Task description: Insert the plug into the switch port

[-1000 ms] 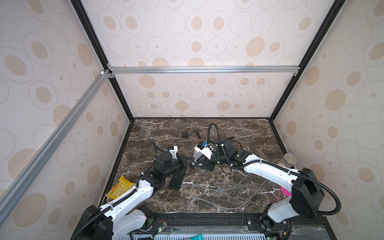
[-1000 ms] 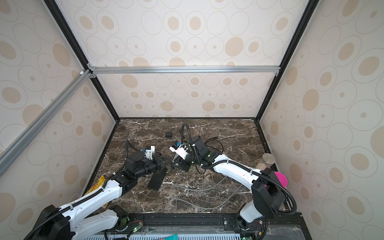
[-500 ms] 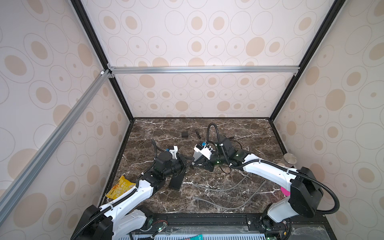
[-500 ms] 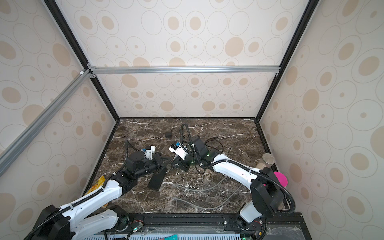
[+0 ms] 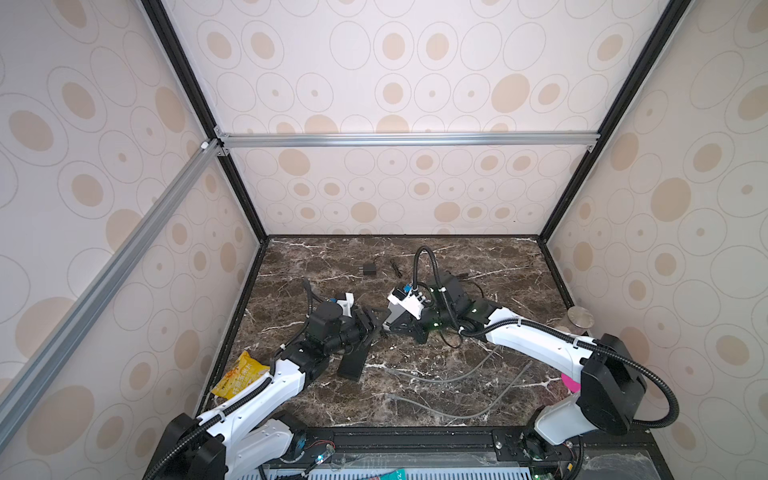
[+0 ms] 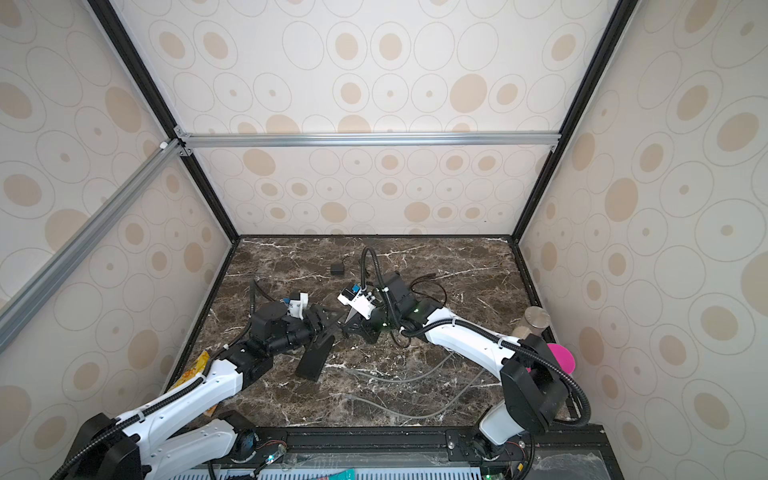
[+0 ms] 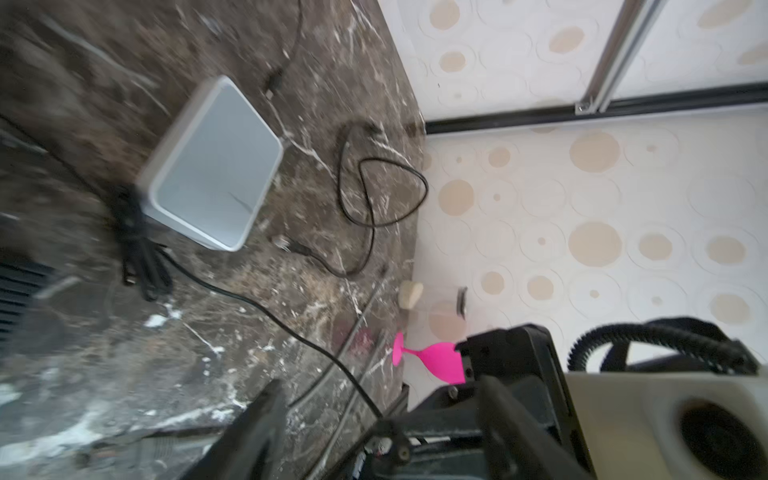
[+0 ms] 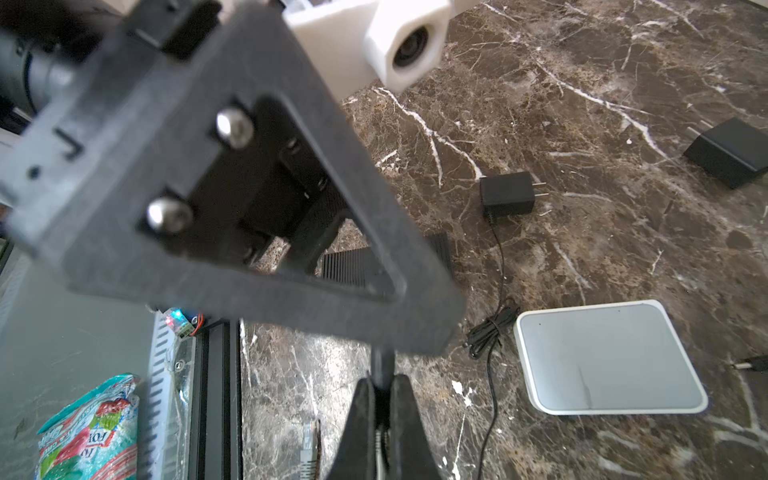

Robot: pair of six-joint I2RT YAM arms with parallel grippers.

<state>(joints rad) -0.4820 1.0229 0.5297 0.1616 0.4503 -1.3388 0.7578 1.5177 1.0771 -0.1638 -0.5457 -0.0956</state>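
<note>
Desk [image 5: 478,270]: both arms stand at the same mid-desk station as a second ago.

Switch [image 8: 606,357]: lies flat on the desk beside the right pincer. Its port face is not visible.

Left pincer [image 5: 370,326]: jaws now apart, nothing held.

Right pincer [image 8: 382,380]: has closed on the plug [image 8: 381,361], a thin black stem.

Judgement: handover complete, insertion not begun.

The plug's long axis continues the line of the right pincer's fingers. It points at the left pincer, not the switch, and its tip is hidden.
</note>
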